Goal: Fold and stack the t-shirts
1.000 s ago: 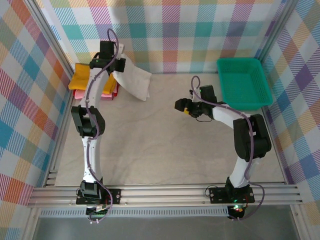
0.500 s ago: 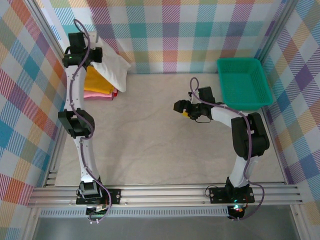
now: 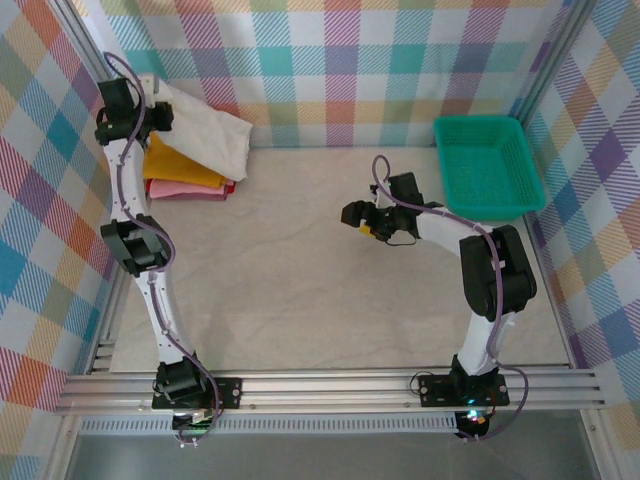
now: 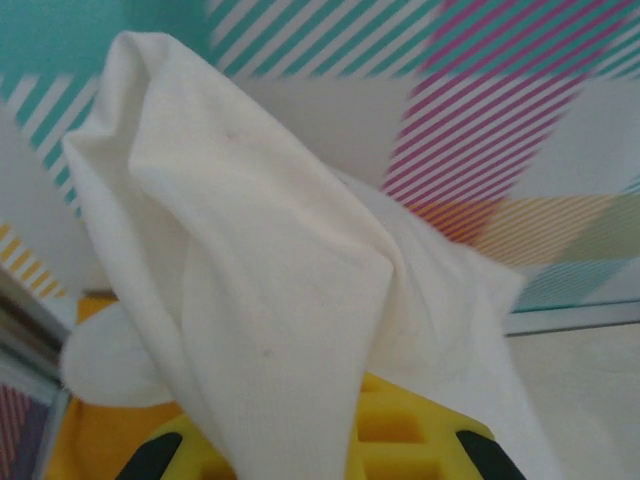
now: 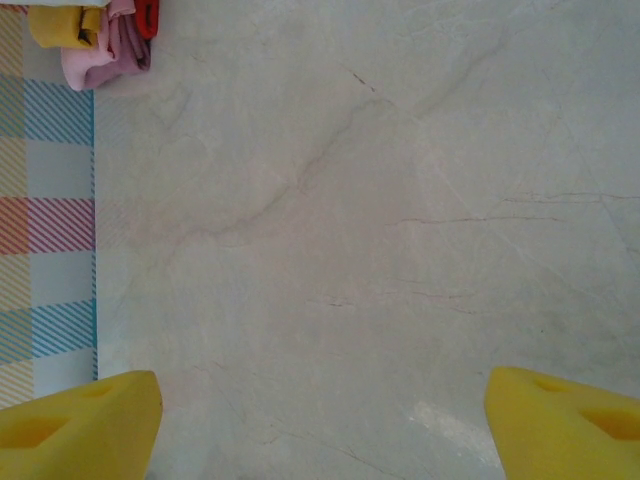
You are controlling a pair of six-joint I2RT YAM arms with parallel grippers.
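Done so far: a mustard-yellow t-shirt [image 3: 180,165], a pink t-shirt [image 3: 186,191] and a red t-shirt [image 3: 229,187] are lying folded in one pile at 10 o'clock on the counter [image 3: 300,290]; I am judging those three as finished
In hand: my left fingers [image 4: 400,445] are clamping together on the white t-shirt [image 3: 210,128]; I am holding it up at the 10 o'clock corner, close to the checked wall [image 3: 330,60]; the cloth is trailing toward 4 o'clock over the far side of the pile; it is looking bunched into a long bundle rather than a neat flat fold
Contact: I cannot tell whether the white cloth is resting on the mustard-yellow one or only hanging above it
Other side: my right fingers [image 5: 80,420] are standing wide apart, gripping nothing, hovering over bare counter just off the middle toward 2 o'clock
Left to do: as I am judging it, the white t-shirt is waiting to be laid squarely on the pile and let go; the green basket [image 3: 480,122] at 2 o'clock is looking empty, so no further shirt seems to be waiting
Change from a second ago: my left arm is now swung well toward 9 o'clock; the white t-shirt, then hanging over open counter on the 3 o'clock side of the pile, is now over the pile's far edge; the pile itself is lying where it was; my right fingers are sitting a touch further toward 9 o'clock, otherwise much the same
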